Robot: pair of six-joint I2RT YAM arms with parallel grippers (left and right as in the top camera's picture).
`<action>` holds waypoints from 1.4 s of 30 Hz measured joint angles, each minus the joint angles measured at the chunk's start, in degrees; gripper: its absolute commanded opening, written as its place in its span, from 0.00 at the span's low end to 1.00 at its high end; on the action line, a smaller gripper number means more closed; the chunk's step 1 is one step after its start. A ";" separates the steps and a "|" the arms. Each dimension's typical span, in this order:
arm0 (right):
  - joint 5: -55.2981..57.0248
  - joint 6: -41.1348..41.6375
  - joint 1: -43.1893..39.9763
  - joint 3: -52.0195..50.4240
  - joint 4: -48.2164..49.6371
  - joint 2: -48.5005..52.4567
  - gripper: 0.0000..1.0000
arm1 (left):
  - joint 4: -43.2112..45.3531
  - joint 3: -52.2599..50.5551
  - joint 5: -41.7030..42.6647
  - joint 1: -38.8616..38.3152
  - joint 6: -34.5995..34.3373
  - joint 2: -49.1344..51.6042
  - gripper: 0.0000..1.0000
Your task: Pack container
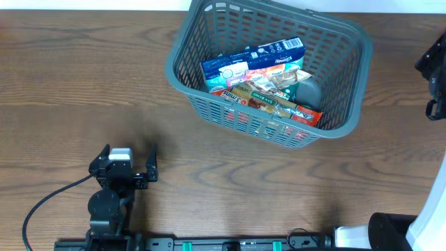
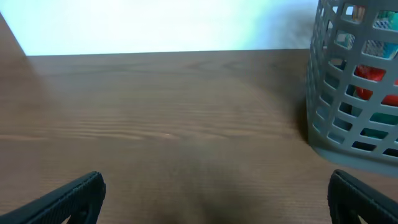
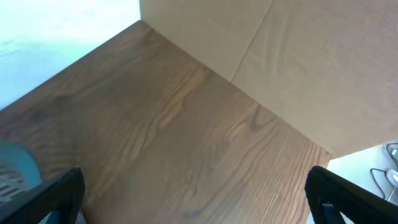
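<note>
Grey plastic container (image 1: pixel 348 90), overhead view: sits at the far middle of the wooden table (image 1: pixel 70 84), right of centre. Its long axis runs across the table, the right end swung slightly nearer. Packets (image 1: pixel 254 59) lie heaped inside; none shows loose on the wood. The left gripper (image 1: pixel 129 152) is at the near left, fingers wide with nothing between them, and the container lies ahead and to its right. Only part of the right arm (image 1: pixel 433 70) shows at the right edge, level with the container's short end. Judgement: the right looks slightly nearer.

Left wrist view: the left gripper (image 2: pixel 214 186) has 2 fingers spread to the picture's corners over bare wood. The container's lattice wall (image 2: pixel 348 93) stands ahead at the far right, well apart, with red and teal showing through.

Right wrist view: the right gripper (image 3: pixel 193 183) is equally wide and holds nothing. A grey rounded sliver (image 3: pixel 9 168) at the left edge is probably the container's rim, so the container is to this gripper's left.
</note>
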 measured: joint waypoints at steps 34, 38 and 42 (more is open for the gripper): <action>-30.84 0.57 0.09 -17.55 34.73 -7.15 0.99 | 0.00 0.00 0.00 0.00 0.02 0.07 0.99; -31.41 0.57 0.09 -33.55 43.60 -15.93 0.99 | 0.00 0.00 0.02 0.00 0.04 0.07 0.99; -31.78 0.57 0.09 -47.12 49.42 -25.00 0.99 | 0.00 0.00 0.02 0.00 0.15 0.15 0.98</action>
